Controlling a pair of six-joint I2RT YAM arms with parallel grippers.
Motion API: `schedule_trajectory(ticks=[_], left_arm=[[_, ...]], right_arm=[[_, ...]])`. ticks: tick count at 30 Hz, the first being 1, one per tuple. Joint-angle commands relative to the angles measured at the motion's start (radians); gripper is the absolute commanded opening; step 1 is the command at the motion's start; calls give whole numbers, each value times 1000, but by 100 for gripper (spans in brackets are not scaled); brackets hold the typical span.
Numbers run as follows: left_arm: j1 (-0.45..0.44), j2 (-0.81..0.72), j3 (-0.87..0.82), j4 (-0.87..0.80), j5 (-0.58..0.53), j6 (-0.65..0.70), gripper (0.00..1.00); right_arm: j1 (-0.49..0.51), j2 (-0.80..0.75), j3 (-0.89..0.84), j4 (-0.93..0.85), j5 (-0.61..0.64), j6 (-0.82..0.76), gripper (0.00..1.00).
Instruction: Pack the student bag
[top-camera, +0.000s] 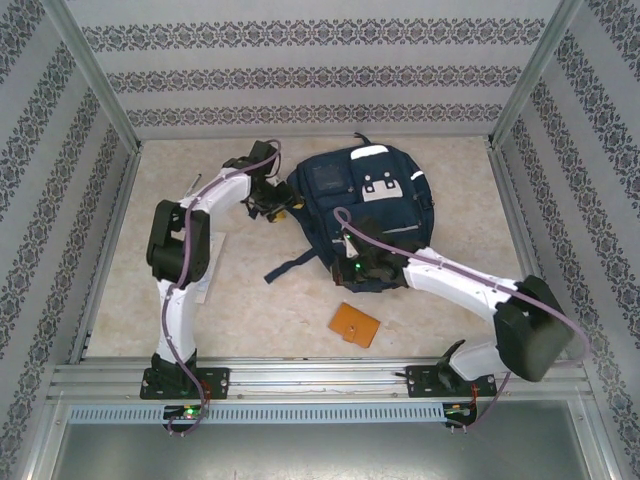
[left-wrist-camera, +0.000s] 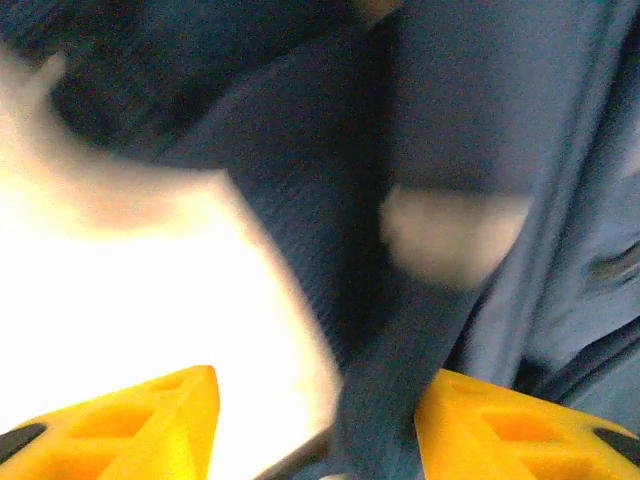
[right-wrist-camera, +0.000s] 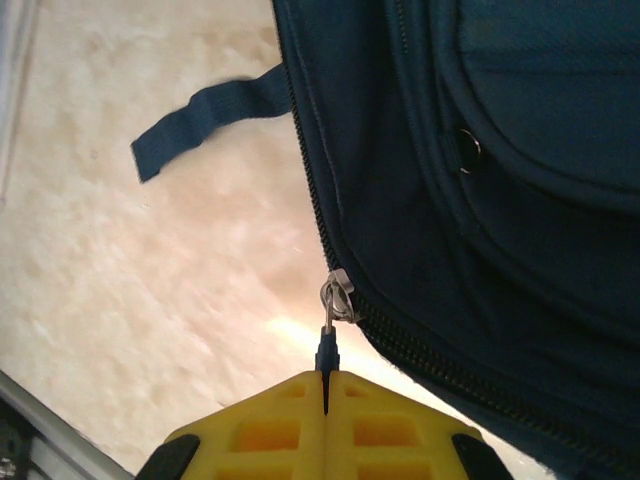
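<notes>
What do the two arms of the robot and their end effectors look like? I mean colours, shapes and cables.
The left arm and the right arm have white tube-like links with bulky black joint housings. A thin mauve cable runs along each. A small green light glows at the left base. The left end effector and the right end effector have yellow fingers with moulded hollows.

We are looking at the student bag (top-camera: 365, 200), a large navy-blue backpack with white-grey front patches, lying flat at the back of the worktop (top-camera: 250, 300), front facing up, a dark strap (top-camera: 290, 265) trailing toward the near left.
</notes>
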Motion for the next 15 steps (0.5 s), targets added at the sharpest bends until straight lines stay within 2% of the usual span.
schedule_trajectory(ticks=[1,4,7,11,15], left_arm=[[11,-190,-207,1,-92,-18,55],[-9,-312,-427,153,-11,-118,57],[-60,-369,-545,259,-2,-198,60],[-122,-384,-579,359,19,-279,61],[-151,-428,-601,410,-58,-340,61]], right_arm=[[15,45,58,69,-65,42,0],[16,88,63,110,-134,62,0],[20,130,82,113,-202,73,0],[26,165,110,87,-233,60,0],[27,163,113,70,-225,53,0]])
